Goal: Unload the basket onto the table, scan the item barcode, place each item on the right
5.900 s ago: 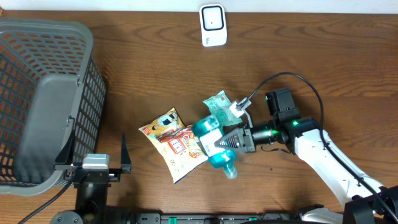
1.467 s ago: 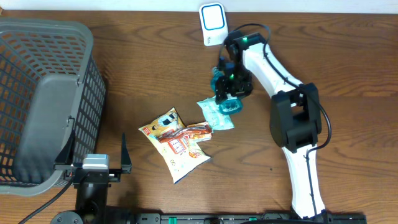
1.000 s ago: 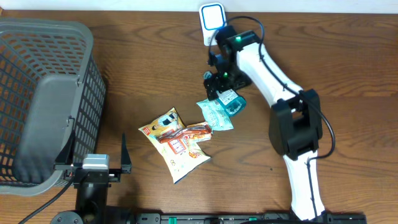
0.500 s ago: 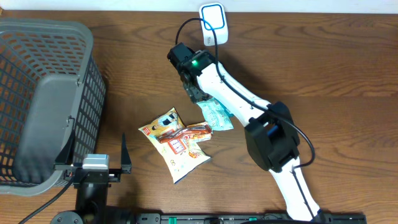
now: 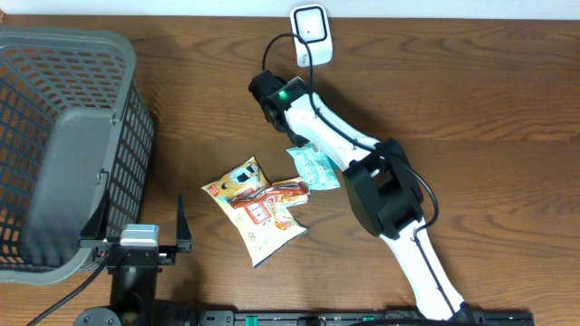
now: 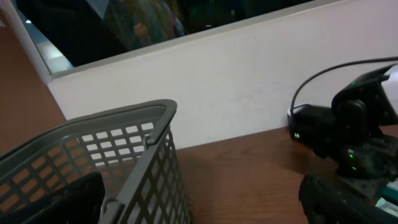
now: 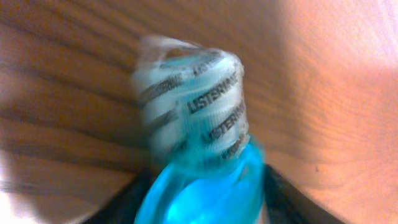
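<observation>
Overhead: the right arm reaches across the table (image 5: 471, 91) toward its far edge; the right gripper (image 5: 270, 93) sits just left of and nearer than the white scanner (image 5: 310, 25) that stands at the middle of that edge; the arm hides whatever is at its fingers here. A black cable (image 5: 276, 41) arcs between scanner and wrist; whose it is I cannot tell. A teal pouch (image 5: 314, 167) and snack packets (image 5: 254, 204) lie near the table's centre; the grey basket (image 5: 68, 36) fills the left edge; the left gripper (image 5: 138, 222) rests at the near edge, jaws spread wide and empty.

Left wrist: the basket's rim stands close by, with the right arm's head low over the wood to the right.

Right wrist: the mouthwash bottle (image 7: 199, 155) fills the frame, blurred, cap pointing away; the dark fingers (image 7: 118, 208) flank its blue shoulders on both sides, still closing, so it is not yet clamped.

Risks: the bottle is off to the side of the scanner's window, so the barcode may never face it; a smooth, rounded body could twist or slide in the grip; the cable could snag and tip the scanner.
</observation>
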Robot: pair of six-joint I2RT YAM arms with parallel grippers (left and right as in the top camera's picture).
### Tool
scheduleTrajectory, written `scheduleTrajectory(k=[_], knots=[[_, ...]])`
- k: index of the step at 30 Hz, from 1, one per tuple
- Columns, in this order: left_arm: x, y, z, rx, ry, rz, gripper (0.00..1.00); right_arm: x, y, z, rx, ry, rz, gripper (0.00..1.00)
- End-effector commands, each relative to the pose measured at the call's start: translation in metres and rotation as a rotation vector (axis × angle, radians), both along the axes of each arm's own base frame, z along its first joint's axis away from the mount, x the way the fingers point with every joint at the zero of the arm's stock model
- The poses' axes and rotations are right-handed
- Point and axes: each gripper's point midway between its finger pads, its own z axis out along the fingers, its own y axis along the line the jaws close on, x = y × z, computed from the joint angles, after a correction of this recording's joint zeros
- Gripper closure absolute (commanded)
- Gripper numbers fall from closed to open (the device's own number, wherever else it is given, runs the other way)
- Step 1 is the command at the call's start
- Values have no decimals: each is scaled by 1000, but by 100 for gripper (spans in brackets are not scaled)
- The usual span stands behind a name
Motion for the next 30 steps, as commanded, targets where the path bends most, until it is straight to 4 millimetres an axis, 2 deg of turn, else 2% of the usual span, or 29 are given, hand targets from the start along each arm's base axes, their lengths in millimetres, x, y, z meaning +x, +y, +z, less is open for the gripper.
scheduleTrajectory(k=[1, 3, 8, 10, 14, 16, 19, 23, 24, 27, 30], knots=[[-2, -2, 3, -17, -9, -15, 0, -33, -1, -68, 49, 224, -3, 67], [-2, -2, 3, -17, -9, -15, 0, -36, 3, -69, 86, 248, -7, 74], [-2, -2, 3, -17, -9, -14, 0, -49, 10, -74, 160, 335, -10, 77], [-2, -2, 3, -17, -9, -15, 0, -53, 10, -73, 176, 348, -38, 83], [-2, -2, 3, -17, -9, -14, 0, -53, 11, -64, 275, 336, -232, 95], [-2, -2, 3, -17, -9, -14, 0, -50, 18, -59, 367, 356, -303, 97], [-2, -2, 3, -17, -9, -15, 0, -36, 29, -45, 567, 377, -472, 98], [-2, -2, 3, -17, -9, -14, 0, -12, 3, -36, 641, 283, -785, 95], [-2, -2, 3, -17, -9, -14, 0, -10, -6, -35, 643, 264, -887, 98], [-2, -2, 3, -17, -9, -14, 0, -17, -43, -35, 600, 202, -1285, 98], [-2, -2, 3, -17, -9, -15, 0, -24, -62, -33, 549, 137, -1569, 98]])
